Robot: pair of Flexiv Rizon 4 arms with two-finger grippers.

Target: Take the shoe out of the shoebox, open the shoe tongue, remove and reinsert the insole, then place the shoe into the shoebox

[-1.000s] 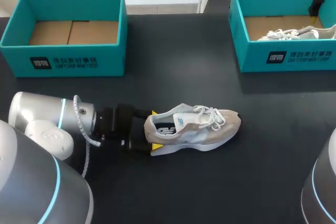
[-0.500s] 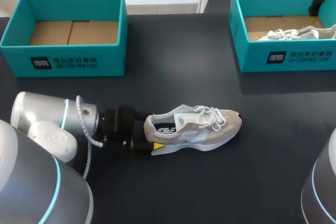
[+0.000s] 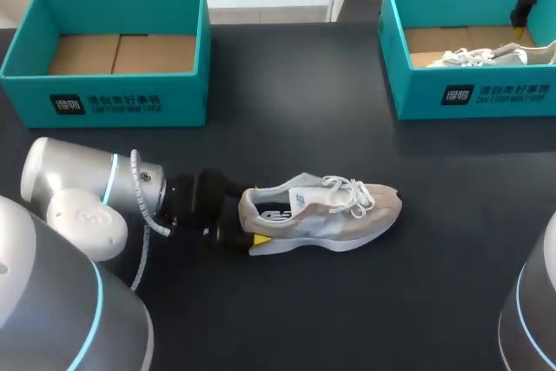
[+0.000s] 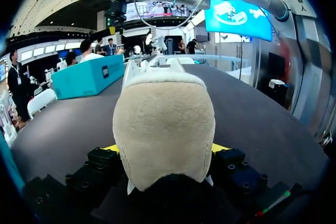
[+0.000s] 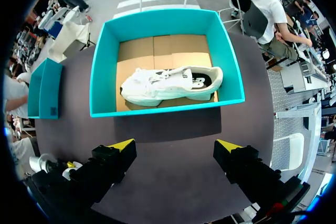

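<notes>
Overhead, the shoe (image 3: 326, 215) sits sole-down on the counter (image 3: 347, 319), our left end effector (image 3: 252, 215) clamping its heel, probably to steady it. At our left wrist, it grips that heel from both sides. At our right wrist, our right end effector (image 5: 176, 145) gapes wide above a shoebox (image 5: 100, 77), seemingly free for the tongue

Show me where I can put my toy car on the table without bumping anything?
The bare table between the empty shoebox and the shoebox holding the white shoe is free. So is the stretch past the toe of the beige shoe. It is crowded at its heel, where the left gripper clamps it.
</notes>
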